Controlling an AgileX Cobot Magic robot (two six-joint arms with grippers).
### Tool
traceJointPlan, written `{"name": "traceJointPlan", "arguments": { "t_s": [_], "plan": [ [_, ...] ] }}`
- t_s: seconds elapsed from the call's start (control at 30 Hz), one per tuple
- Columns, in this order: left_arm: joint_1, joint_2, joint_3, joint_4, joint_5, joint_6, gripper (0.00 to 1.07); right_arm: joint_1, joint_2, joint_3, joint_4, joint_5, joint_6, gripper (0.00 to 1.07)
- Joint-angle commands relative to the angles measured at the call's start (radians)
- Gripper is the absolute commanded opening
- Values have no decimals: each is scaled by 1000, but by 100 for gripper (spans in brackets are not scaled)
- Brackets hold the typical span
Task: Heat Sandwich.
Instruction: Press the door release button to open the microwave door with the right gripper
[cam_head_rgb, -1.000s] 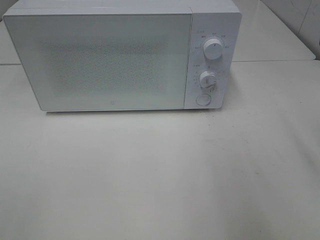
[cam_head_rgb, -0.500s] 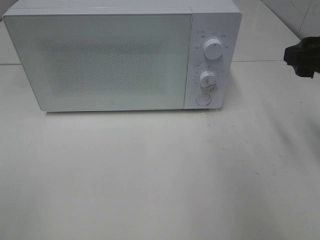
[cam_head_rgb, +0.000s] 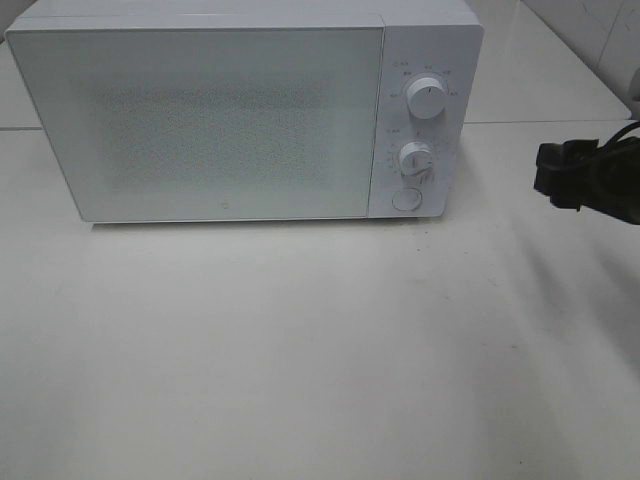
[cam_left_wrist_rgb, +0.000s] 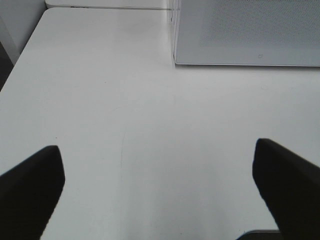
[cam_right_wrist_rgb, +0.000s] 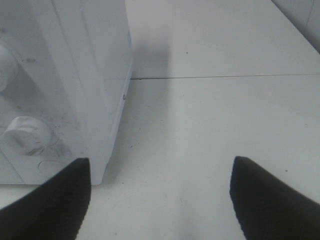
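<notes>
The sandwich is out of view in every frame. A white microwave stands at the back of the table with its door closed. My right gripper reaches in from the right edge, level with the control panel and apart from it. In the right wrist view my right gripper is open with nothing between its fingers, and the microwave's right side is close ahead. In the left wrist view my left gripper is open and empty over bare table, facing the microwave's lower left corner.
The control panel carries an upper knob, a lower knob and a round button. The white table spreads in front of the microwave. A seam runs across the table to the right.
My right arm has come into the exterior high view from the right edge and moved left and lower, toward the control panel. The microwave has not moved.
</notes>
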Motion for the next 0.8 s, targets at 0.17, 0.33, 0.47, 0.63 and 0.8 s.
{"name": "traceJointPlan", "arguments": {
  "t_s": [0.17, 0.33, 0.47, 0.63, 0.8],
  "plan": [
    [3, -16, 2, -1, -13, -4, 98, 182, 81, 21, 224, -159, -129, 75],
    [3, -16, 2, -1, -13, -4, 98, 301, 147, 21, 334, -249, -151, 75],
    [3, -16, 2, -1, -13, -4, 98, 365, 188, 21, 381, -292, -167, 75],
    [3, -16, 2, -1, -13, -4, 98, 478, 258, 18, 504, -331, -166, 75],
    [3, -16, 2, -1, -13, -4, 98, 547, 307, 1, 573, -330, -166, 75]
  ]
}}
